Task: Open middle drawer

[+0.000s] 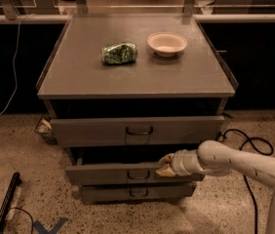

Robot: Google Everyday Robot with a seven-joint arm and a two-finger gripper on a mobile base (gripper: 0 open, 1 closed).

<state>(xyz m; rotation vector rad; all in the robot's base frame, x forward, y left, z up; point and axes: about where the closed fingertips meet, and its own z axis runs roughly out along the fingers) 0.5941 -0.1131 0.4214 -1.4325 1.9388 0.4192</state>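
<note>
The grey cabinet has three stacked drawers. The middle drawer is pulled out a little beyond the lowest one, its small loop handle at the centre of the front. My gripper rests at the top edge of the middle drawer's front, right of the handle, on the end of the white arm that reaches in from the right. The top drawer also stands out, less far than the middle one. The top drawer sits furthest back.
On the cabinet top lie a crumpled green bag and a white bowl. Black cables run on the speckled floor at the right. A black rod and a white cord lie at the left.
</note>
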